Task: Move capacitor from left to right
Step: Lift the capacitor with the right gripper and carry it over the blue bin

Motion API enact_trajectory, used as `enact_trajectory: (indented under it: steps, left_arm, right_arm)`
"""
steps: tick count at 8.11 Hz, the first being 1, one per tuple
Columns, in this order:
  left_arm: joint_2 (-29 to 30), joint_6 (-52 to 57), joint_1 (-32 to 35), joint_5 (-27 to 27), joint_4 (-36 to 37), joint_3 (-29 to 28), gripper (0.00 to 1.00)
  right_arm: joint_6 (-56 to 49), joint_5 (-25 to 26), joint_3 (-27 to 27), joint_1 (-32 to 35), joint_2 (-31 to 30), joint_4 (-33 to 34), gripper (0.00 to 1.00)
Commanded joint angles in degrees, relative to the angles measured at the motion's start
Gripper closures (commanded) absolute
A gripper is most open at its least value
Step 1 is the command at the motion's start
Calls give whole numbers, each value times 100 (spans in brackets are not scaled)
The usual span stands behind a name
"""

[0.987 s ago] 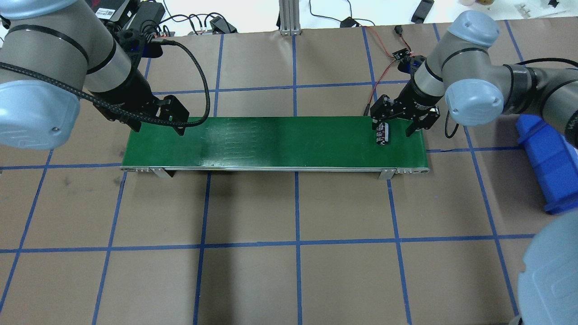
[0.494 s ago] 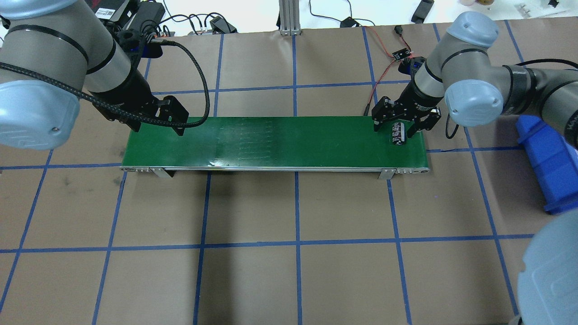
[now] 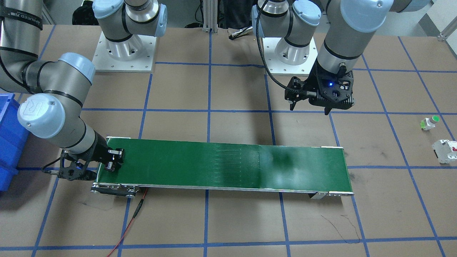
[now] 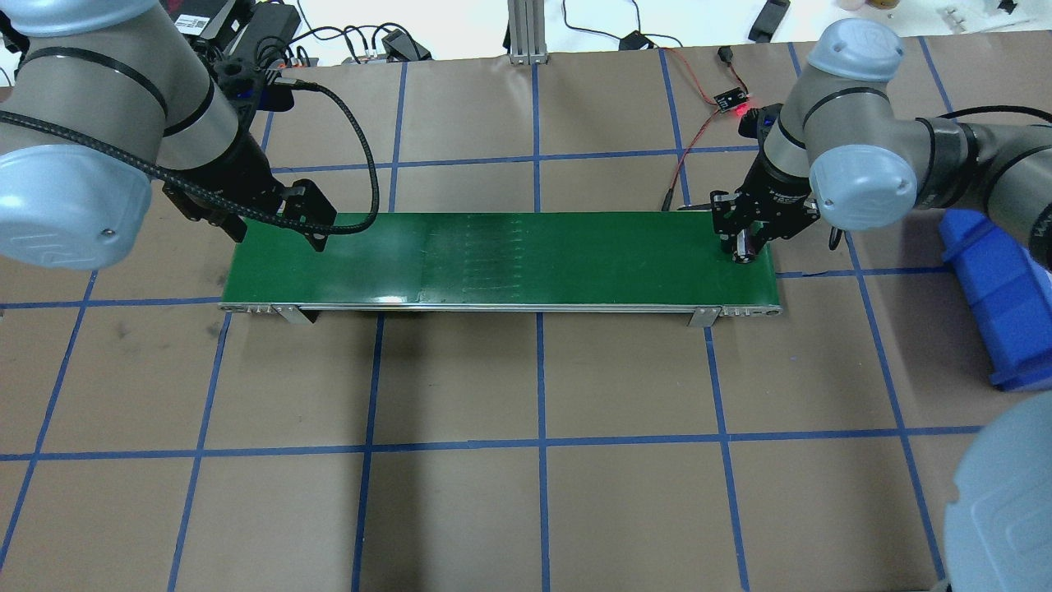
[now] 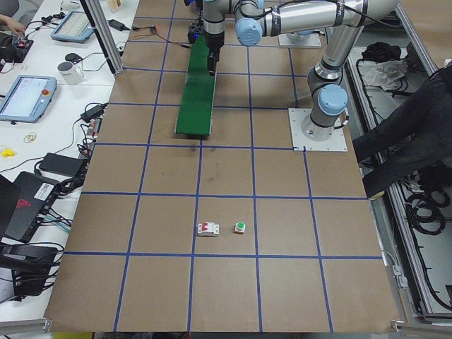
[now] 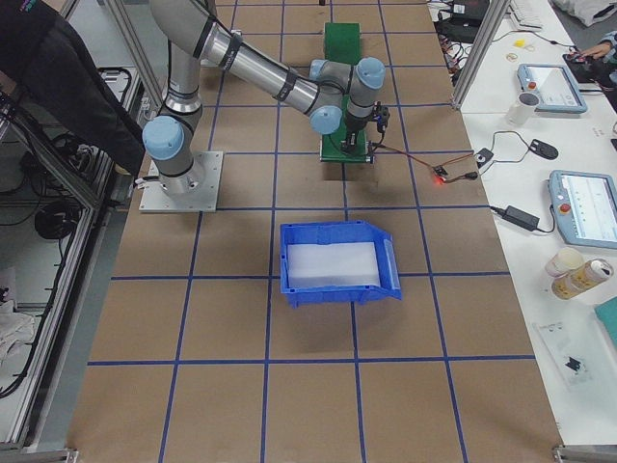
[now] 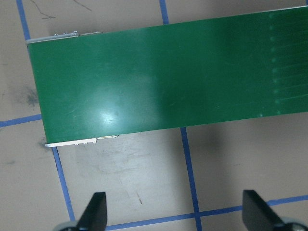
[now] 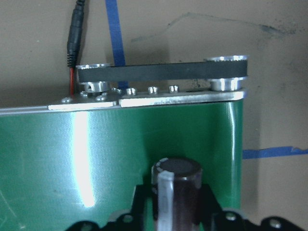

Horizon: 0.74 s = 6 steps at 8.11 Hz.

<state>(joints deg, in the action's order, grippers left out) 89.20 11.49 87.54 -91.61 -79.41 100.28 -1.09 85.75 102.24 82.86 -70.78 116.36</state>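
Observation:
The capacitor point(image 4: 745, 247), a small dark cylinder, lies on its side at the right end of the green conveyor belt point(image 4: 534, 259). My right gripper point(image 4: 744, 245) is closing on it, a finger on each side. The right wrist view shows the capacitor point(image 8: 177, 187) lying on its side between the jaws, just before the belt's end roller. In the front-facing view the right gripper point(image 3: 111, 163) and the capacitor point(image 3: 110, 166) are at the belt's left end. My left gripper point(image 4: 278, 233) is open and empty over the belt's left end; the left wrist view shows its fingers point(image 7: 95, 211) spread wide above the table.
A blue bin point(image 4: 998, 296) sits on the table to the right of the belt. A white breaker point(image 3: 444, 151) and a green-capped button point(image 3: 430, 122) lie far out on the robot's left. A red wire point(image 4: 699, 136) runs behind the belt's right end.
The capacitor travelled right along the belt to its end. My right gripper followed and is closing on it. My left gripper barely moved.

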Motion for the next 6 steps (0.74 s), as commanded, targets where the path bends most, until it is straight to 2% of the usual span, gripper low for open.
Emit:
enact_trajectory:
  steps: [1,3,6]
  left_arm:
    - [53,-6,0,-164,14,0,0]
    - [53,-77,0,-156,22,0,0]
    - [53,-103,0,-77,31,-8,0]
  right_arm:
    - [30,153,-11,-7,-32,-25,97]
    - [47,144,-81,-7,-32,-25,97]
    - [-373,574,-791,-103,-59,-226,96]
